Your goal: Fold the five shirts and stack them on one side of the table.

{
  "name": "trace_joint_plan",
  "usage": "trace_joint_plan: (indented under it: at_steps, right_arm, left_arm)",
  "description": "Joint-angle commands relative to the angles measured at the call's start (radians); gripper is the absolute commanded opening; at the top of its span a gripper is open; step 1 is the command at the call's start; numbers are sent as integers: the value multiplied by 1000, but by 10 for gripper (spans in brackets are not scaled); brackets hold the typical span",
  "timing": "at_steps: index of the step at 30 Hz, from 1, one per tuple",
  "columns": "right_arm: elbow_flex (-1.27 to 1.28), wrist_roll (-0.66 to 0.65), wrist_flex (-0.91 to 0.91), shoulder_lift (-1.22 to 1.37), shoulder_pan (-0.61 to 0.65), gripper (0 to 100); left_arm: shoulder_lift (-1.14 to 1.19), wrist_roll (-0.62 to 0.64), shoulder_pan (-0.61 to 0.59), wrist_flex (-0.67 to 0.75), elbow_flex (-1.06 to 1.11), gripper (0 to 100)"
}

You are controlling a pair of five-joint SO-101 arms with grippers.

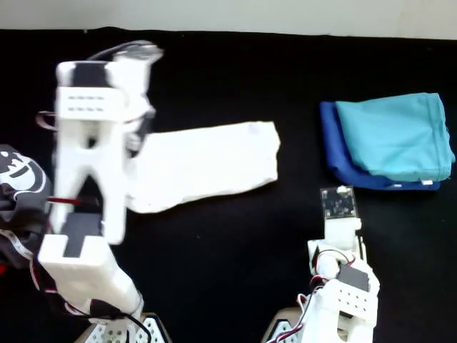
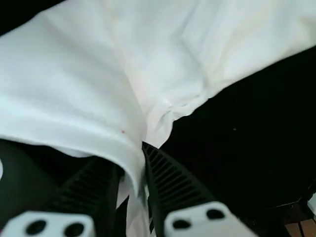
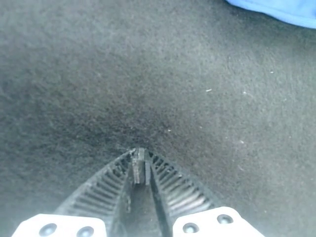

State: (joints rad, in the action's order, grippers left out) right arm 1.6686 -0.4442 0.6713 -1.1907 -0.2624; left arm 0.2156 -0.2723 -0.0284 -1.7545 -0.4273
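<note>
The left end effector (image 2: 132,162) is clamped on a fold of the white shirt (image 2: 98,74). The cloth is pinched between its two ribbed fingers (image 2: 168,182) and spreads away from them in soft creases. In the high view the left arm (image 1: 93,143) stands over one end of the white shirt (image 1: 207,166), which lies as a long, partly folded strip on the black surface (image 1: 228,271), about mid-table.

The right end effector (image 3: 139,160) is closed with nothing between its tips, which meet just above the bare surface (image 3: 74,74). A corner of the blue shirt (image 3: 281,9) shows at the edge of its wrist view. The right arm (image 1: 343,286) sits low near its base, close to the stack.

That stack lies at the right side of the surface. A folded teal shirt (image 1: 394,136) rests on top of the folded blue shirt (image 1: 341,161), whose edge pokes out towards the middle. At the far left edge sits a dark printed garment (image 1: 18,187) (crumpled, not folded), well apart from the stack.
</note>
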Motion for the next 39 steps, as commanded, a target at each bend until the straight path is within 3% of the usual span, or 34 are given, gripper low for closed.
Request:
trace_joint_plan:
  at_steps: [1,11,22,25,30,34,39]
  right_arm:
    - [36,23,-36,-8,-24,5]
    - [39,23,-36,-8,-24,5]
    - [39,26,-36,-8,-24,5]
    - [39,26,-36,-8,-24,5]
    - [39,26,-36,-8,-24,5]
    - [39,26,-36,-8,-24,5]
    - [39,26,-36,-8,-24,5]
  left_arm:
    - [-53,-3,147,-12,4,9]
    - [-19,-5,384,238,1,9]
    - [202,-5,452,499,-2,14]
    - [226,-5,452,543,-2,79]
    - [231,-5,452,552,-27,210]
    - [231,-3,441,517,-142,210]
    - [240,-5,371,367,-246,183]
